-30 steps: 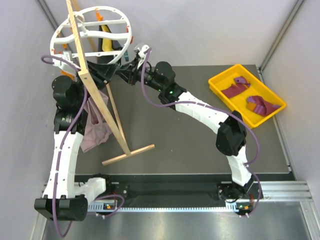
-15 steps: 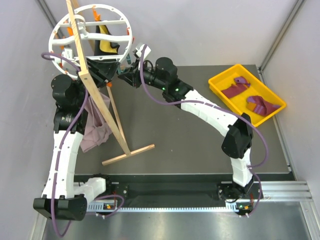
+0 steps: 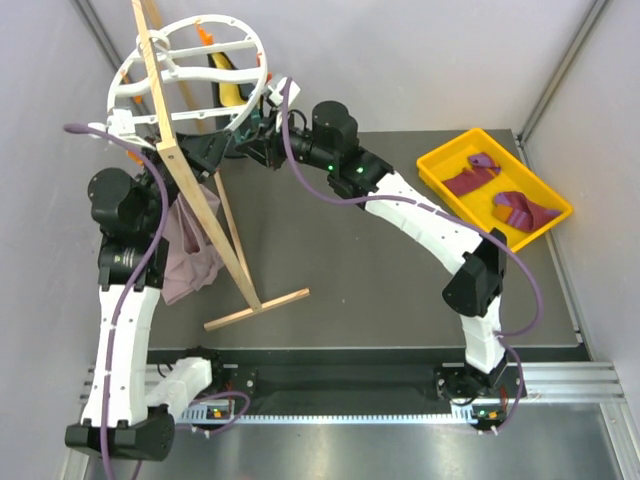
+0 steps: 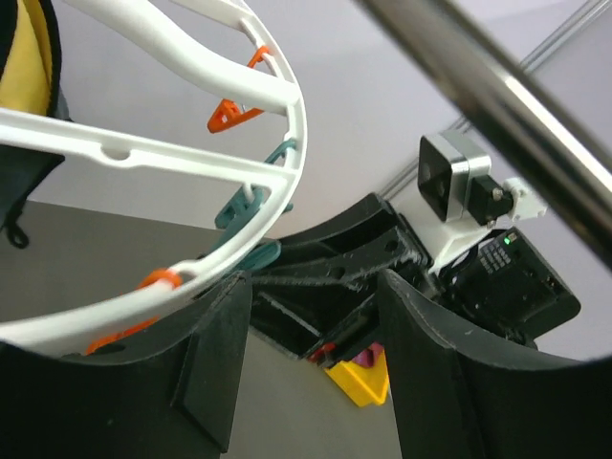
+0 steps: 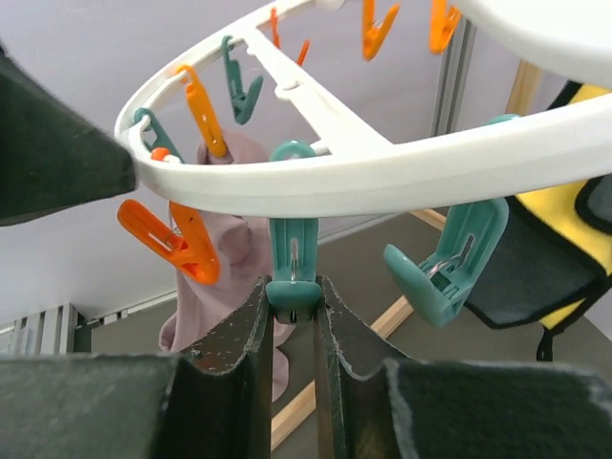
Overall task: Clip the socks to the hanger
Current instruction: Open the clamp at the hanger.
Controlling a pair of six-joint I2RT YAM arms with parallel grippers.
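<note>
While socks [image 3: 468, 182] sit in tray [image 3: 525, 178]: 0 clipped.
Right gripper [image 5: 294, 296]: squeezing teal clip [image 5: 293, 251] on hanger [image 5: 382, 163].
Left gripper [image 4: 311, 316]: wide, empty.

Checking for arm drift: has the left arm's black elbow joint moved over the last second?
Yes. The left arm's black elbow joint swung left and slightly toward the near edge, away from the wooden stand.

Your light wooden stand [image 3: 205, 222] leaning over the dark table [image 3: 350, 280], pale mauve cloth [image 3: 190, 255] hanging beside it, yellow-and-black garment [image 3: 228, 90] behind, yellow tray [image 3: 440, 160] at your far right.
</note>
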